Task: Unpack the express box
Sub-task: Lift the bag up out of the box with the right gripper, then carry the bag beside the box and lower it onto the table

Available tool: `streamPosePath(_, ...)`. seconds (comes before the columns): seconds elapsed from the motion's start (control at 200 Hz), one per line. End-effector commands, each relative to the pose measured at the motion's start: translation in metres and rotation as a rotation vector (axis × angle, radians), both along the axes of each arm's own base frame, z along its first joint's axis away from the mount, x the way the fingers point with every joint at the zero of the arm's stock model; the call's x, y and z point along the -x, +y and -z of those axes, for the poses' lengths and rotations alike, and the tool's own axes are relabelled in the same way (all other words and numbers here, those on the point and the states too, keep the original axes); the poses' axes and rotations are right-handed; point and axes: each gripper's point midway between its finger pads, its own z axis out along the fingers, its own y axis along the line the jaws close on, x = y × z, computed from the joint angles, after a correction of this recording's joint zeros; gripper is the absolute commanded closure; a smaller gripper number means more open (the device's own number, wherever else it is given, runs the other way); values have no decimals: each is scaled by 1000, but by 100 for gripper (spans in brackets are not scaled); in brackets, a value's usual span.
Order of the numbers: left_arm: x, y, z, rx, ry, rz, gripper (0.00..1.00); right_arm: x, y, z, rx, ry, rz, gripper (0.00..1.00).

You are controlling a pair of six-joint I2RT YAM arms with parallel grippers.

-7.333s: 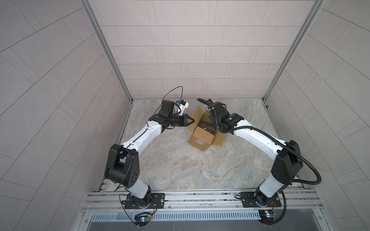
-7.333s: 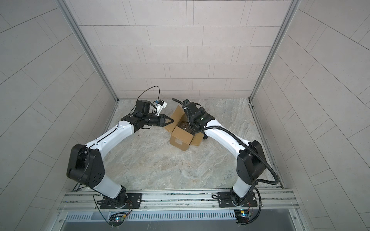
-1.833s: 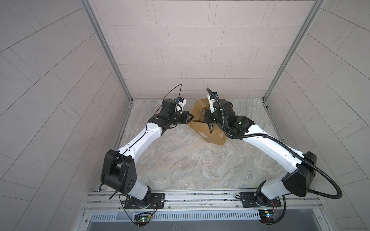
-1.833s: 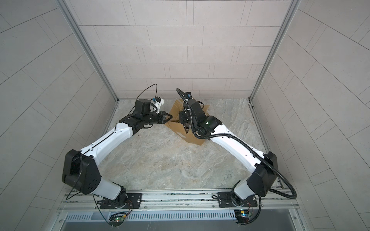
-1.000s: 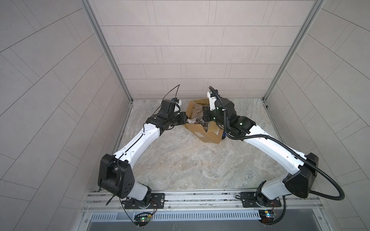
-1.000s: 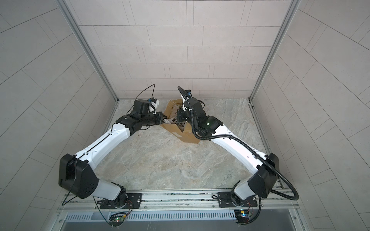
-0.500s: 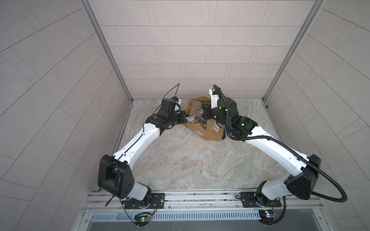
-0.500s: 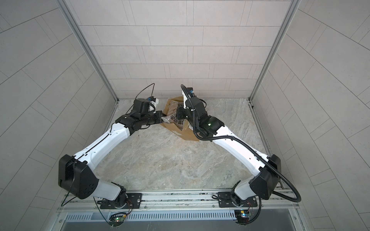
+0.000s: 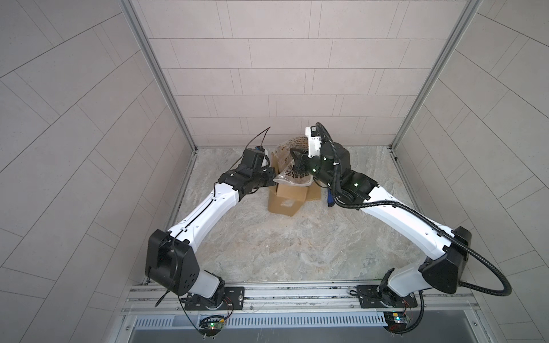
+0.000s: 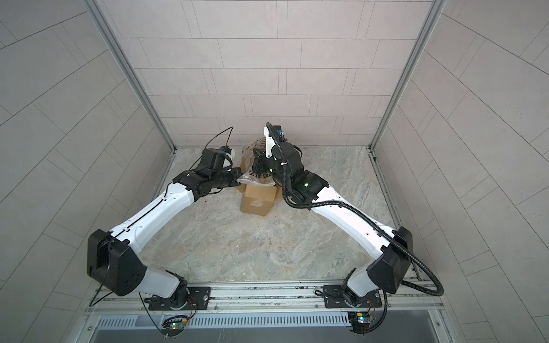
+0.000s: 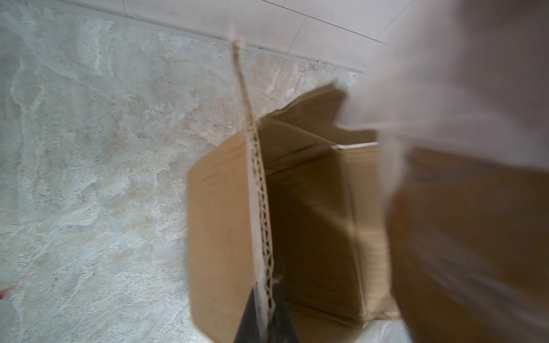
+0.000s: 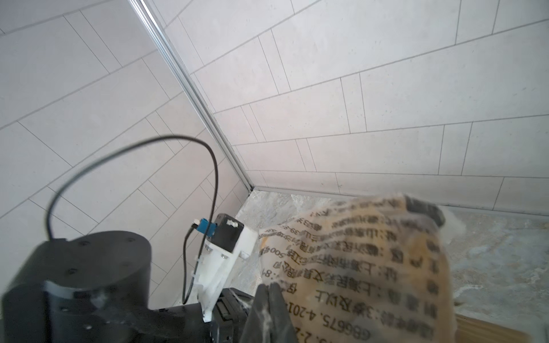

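Observation:
The express box (image 9: pixel 285 202) (image 10: pixel 257 203) stands open on the marble floor near the back wall. My left gripper (image 9: pixel 271 179) (image 10: pixel 237 179) is shut on the edge of its left flap (image 11: pixel 258 190), which the left wrist view shows pinched edge-on between the fingertips of the left gripper (image 11: pixel 263 319). That view shows nothing lying in the visible part of the box's inside (image 11: pixel 315 225). My right gripper (image 9: pixel 294 170) (image 10: pixel 257 168) (image 12: pixel 269 300) is shut on a clear crinkly printed bag (image 9: pixel 294 178) (image 10: pixel 259 179) (image 12: pixel 356 267), which hangs above the box's opening.
A small blue object (image 9: pixel 329 199) lies on the floor right of the box, under my right forearm. The tiled back wall (image 9: pixel 282 118) is close behind both grippers. Open marble floor (image 9: pixel 282 246) stretches toward the front rail.
My right gripper has risen with the printed bag, drawing it up out of the box. The left gripper has kept its hold on the flap, and the box has settled more upright.

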Motion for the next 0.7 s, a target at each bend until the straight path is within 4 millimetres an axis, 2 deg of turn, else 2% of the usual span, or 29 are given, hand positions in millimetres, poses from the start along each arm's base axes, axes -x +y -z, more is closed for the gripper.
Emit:
streamPosePath(0.0, 1, 12, 5, -64, -8, -25, 100, 23, -32, -74, -122, -161, 27, 100)
streamPosePath(0.19, -1, 14, 4, -72, -15, -40, 100, 28, -44, -71, -88, -162, 49, 100)
streamPosePath(0.31, -2, 19, 5, -86, -18, -55, 100, 32, -58, -72, -68, -168, 75, 100)
streamPosePath(0.476, -11, 34, 5, -38, 0, -76, 100, 39, -96, -70, -36, -160, 137, 100)
streamPosePath(0.586, -16, 55, 8, -34, 8, -115, 100, 48, -127, -62, -2, -146, 200, 100)
streamPosePath(0.696, -21, 62, 13, -6, 19, -109, 100, 59, -158, -52, 36, -123, 262, 100)
